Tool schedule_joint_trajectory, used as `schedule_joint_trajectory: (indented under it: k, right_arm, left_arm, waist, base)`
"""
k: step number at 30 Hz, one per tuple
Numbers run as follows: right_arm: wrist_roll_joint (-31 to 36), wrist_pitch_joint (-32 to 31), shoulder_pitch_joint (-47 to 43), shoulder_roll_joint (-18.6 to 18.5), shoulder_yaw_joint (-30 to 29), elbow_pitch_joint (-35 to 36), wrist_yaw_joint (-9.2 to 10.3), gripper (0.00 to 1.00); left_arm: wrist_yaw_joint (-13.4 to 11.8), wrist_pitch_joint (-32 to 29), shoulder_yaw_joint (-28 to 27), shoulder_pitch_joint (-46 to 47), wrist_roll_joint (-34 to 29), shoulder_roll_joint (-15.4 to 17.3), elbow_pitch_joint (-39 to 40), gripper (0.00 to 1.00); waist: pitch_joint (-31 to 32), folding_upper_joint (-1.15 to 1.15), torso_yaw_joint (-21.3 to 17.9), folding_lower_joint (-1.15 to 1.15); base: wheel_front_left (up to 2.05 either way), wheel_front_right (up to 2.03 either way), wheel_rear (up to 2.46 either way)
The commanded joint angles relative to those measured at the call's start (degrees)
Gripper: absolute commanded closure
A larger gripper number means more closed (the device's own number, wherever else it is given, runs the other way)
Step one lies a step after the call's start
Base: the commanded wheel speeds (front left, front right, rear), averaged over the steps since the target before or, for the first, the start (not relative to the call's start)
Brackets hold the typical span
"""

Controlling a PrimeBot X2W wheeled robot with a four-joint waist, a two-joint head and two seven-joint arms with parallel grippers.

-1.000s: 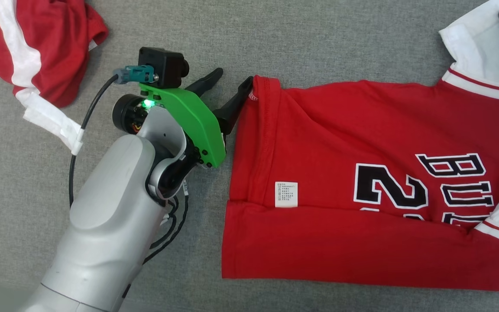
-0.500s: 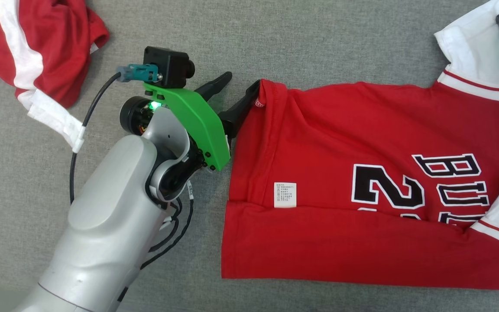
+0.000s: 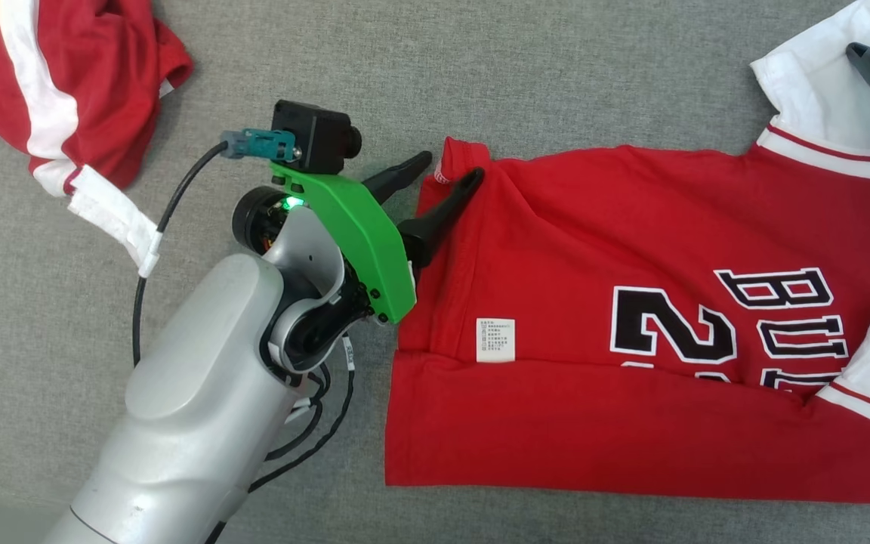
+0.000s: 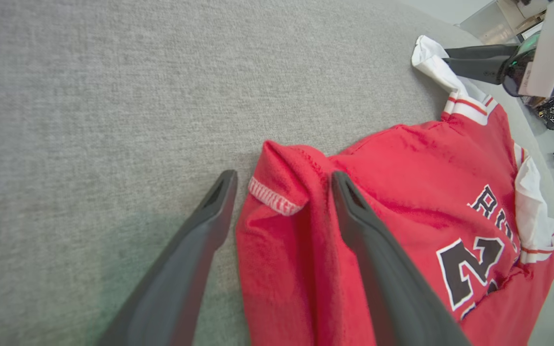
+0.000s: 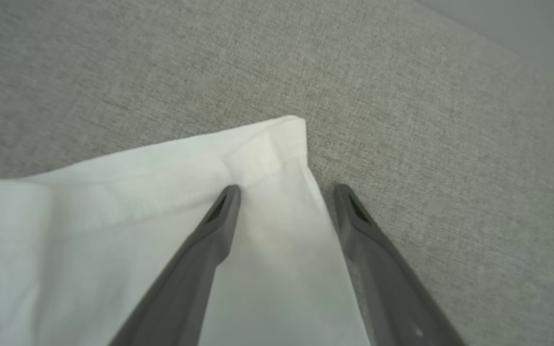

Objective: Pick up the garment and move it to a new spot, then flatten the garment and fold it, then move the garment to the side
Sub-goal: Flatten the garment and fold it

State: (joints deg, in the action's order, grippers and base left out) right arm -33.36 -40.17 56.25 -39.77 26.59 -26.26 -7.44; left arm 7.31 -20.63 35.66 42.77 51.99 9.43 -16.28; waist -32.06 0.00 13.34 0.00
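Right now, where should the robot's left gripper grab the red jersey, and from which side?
Probably the hem corner of the jersey, which puckers up off the grey surface. Come from the bare side beyond the hem, where the open left gripper straddles it, one finger on each side; the flat body gives nothing to pinch.

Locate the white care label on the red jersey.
Head view, centre: the care label lies on the jersey, left of the black number and below the left hand.

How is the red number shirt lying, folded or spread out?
Partly folded. The red shirt's near side is doubled over along a crease, hiding the bottom of its number.
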Motion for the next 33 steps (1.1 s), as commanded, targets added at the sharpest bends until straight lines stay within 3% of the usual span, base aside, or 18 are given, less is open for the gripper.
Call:
schedule_joint_trajectory:
  k: [1,2,3,4,5,6,7,22,29,33]
  right_arm:
    - [-0.77,-0.86,-1.76,1.51,1.87,-0.71,-0.09,0.00]
    - [-1.14,-0.93,-1.70,1.72,2.30,-0.50,-0.15,0.00]
    - [-1.45,-0.48,-1.64,1.90,2.71,-0.32,-0.21,0.50]
    - [-1.88,-0.01,-1.60,2.10,2.97,-0.20,-0.21,0.75]
    - [-2.54,0.16,-1.75,2.30,3.40,-0.19,-0.22,1.00]
    - [-3.27,0.86,-1.90,2.39,3.68,-0.01,-0.22,1.00]
    - [-3.63,1.60,-1.88,2.29,3.52,-0.05,-0.21,1.00]
    - [-6.62,15.99,2.06,-1.37,2.21,0.52,-0.05,1.00]
    - [-9.05,21.96,-0.53,-1.84,2.49,1.33,-0.05,1.00]
    - [-10.62,24.45,-2.12,-2.78,2.12,3.06,-0.05,1.00]
  left_arm:
    - [0.28,-0.23,0.27,-0.71,0.46,0.09,-0.13,0.00]
    - [0.28,-0.19,0.42,-0.59,0.46,-0.07,-0.23,0.00]
    - [0.29,0.04,0.59,-0.35,0.67,-0.22,-0.36,0.00]
    - [0.28,0.28,0.76,-0.13,0.77,-0.28,-0.58,0.07]
    - [0.27,0.57,0.96,0.14,0.87,-0.37,-0.90,0.57]
    - [0.24,0.86,1.15,0.30,1.13,-0.39,-1.26,0.89]
    - [0.24,1.09,1.42,0.48,1.29,-0.31,-1.44,1.00]
    - [0.11,6.66,1.71,2.06,3.21,2.35,-4.11,1.00]
    - [0.12,8.83,2.11,-0.01,3.77,3.14,-5.58,1.00]
    - [0.12,10.48,1.65,-0.45,3.37,4.15,-4.93,0.93]
  waist:
    - [-0.30,0.00,-0.05,0.00]
    - [-0.45,0.00,-0.06,0.00]
    - [-0.61,0.00,-0.09,0.00]
    - [-0.68,0.00,-0.13,0.00]
    - [-0.64,0.00,-0.21,0.00]
    - [-0.49,0.00,-0.31,0.00]
    - [-0.35,0.00,-0.42,0.00]
    - [3.08,0.00,-3.16,0.00]
    - [6.25,0.00,-4.99,0.00]
    - [6.78,0.00,-5.94,0.00]
  base:
    - [0.00,0.00,0.00]
    - [0.00,0.00,0.00]
    - [0.00,0.00,0.00]
    - [0.00,0.00,0.00]
    - [0.00,0.00,0.00]
    - [0.00,0.00,0.00]
    - [0.00,0.00,0.00]
    - [0.00,0.00,0.00]
    - [0.00,0.00,0.00]
    - [0.00,0.00,0.00]
